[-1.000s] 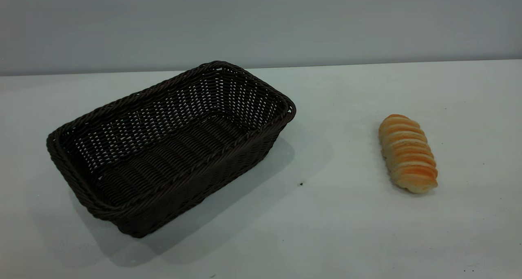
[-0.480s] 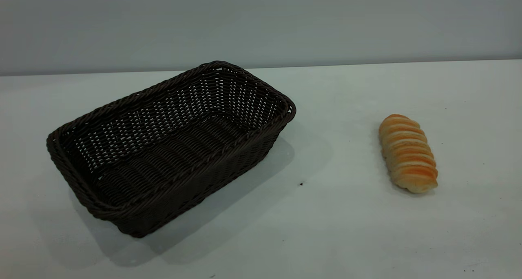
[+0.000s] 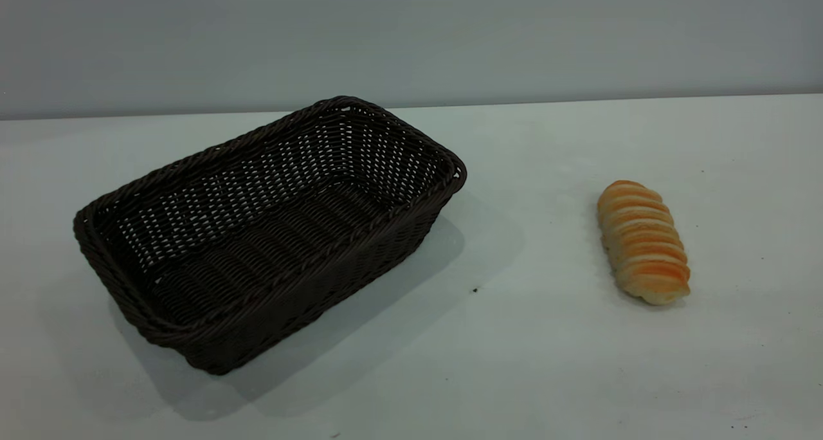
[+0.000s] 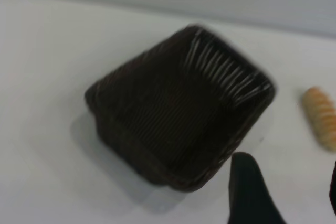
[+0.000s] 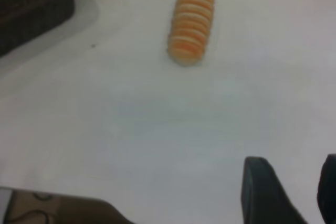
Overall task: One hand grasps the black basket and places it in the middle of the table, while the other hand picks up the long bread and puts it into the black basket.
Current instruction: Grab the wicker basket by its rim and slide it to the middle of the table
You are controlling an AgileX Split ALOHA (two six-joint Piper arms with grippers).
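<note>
1. Your black basket [image 3: 270,234] sat upright and empty on the left half of the table [image 3: 514,363], turned at an angle, one short end toward the back wall [image 3: 411,35]
2. Your long bread [image 3: 643,240] lay ridged side up on the right half of the table, well apart from the basket, with bare tabletop between the two
3. A small dark speck [image 3: 475,290] showed on the table between basket and bread, nearer the basket
4. In the exterior view you had neither arm in sight
5. Your left gripper [image 4: 291,192] hung above the table on the near side of the basket [image 4: 178,114], touching nothing; one dark finger [image 4: 252,192] showed plainly and the edge of the other further off, so the fingers stood spread with a gap between them
6. Your right gripper [image 5: 294,192] hung over bare table, well short of the bread [image 5: 191,23]; two dark fingers [image 5: 262,192] showed apart, spread and holding nothing
7. The basket's corner [image 5: 31,3] just showed in the right wrist view
</note>
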